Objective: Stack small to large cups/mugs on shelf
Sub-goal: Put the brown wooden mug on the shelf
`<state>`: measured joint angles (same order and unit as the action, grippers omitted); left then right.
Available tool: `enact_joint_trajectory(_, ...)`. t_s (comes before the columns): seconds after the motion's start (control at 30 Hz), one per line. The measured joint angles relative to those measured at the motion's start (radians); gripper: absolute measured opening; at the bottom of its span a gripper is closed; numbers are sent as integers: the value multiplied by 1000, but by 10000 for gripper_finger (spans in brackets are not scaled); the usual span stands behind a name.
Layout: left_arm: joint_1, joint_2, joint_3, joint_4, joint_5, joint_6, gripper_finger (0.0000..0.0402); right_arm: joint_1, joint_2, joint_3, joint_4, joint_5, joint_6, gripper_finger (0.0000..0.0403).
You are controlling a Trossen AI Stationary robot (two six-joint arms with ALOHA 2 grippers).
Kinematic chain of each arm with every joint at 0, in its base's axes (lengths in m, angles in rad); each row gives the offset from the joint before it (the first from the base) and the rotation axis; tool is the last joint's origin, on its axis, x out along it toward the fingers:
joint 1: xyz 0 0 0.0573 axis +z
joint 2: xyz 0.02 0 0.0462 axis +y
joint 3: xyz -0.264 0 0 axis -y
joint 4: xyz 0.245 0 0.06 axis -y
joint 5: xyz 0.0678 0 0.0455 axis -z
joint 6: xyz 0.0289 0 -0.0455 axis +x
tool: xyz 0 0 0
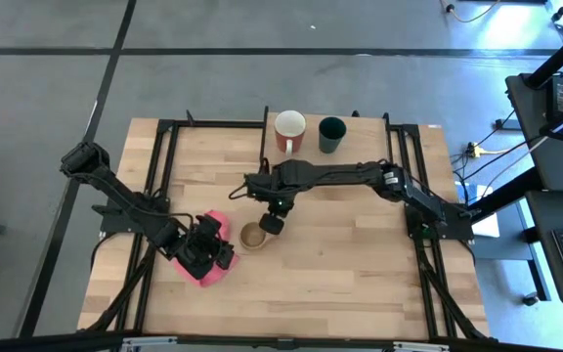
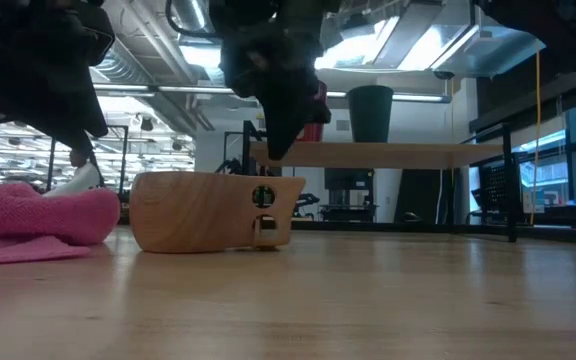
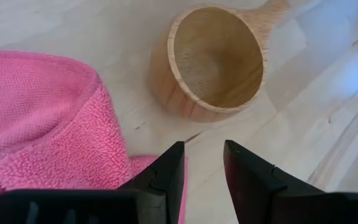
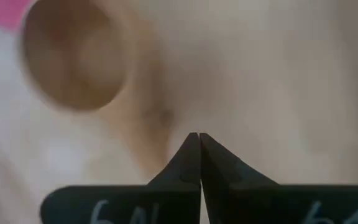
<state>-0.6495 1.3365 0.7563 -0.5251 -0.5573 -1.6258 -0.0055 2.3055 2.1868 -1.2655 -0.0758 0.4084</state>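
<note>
The tan wooden cup (image 1: 252, 236) stands upright on its base on the tabletop, its handle (image 2: 268, 205) pointing toward the right gripper. My right gripper (image 1: 272, 224) is shut, its tips (image 2: 274, 150) pointing down just above the handle. My left gripper (image 3: 202, 149) is open and empty, low over the edge of the pink cloth (image 3: 42, 124), pointing at the cup (image 3: 213, 62). The red mug (image 1: 289, 130) and the dark green cup (image 1: 331, 134) stand side by side on the shelf (image 2: 398, 153) at the far edge.
The pink cloth (image 1: 208, 249) lies crumpled on the table to the left of the wooden cup, under my left gripper. The shelf's black legs (image 2: 509, 190) stand on the table's far part. The middle of the near edge of the tabletop (image 1: 360, 284) is bare wood.
</note>
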Motion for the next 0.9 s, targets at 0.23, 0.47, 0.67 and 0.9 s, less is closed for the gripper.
enact_joint_trajectory(0.23, 4, 0, 0, -7, 2, -25, 105, 5, 9, 0, 21, 22, 1, 0)
enact_joint_trajectory(0.47, 27, 0, 0, -17, 17, -25, 105, 39, 40, 0, 38, 21, 6, 0)
enact_joint_trajectory(0.67, 39, 0, 0, -24, 57, -23, 105, 64, 44, 0, 50, 21, 17, 0)
enact_joint_trajectory(0.9, 39, 0, 0, -20, 58, -25, 105, 89, 59, 0, 61, 31, 32, 0)
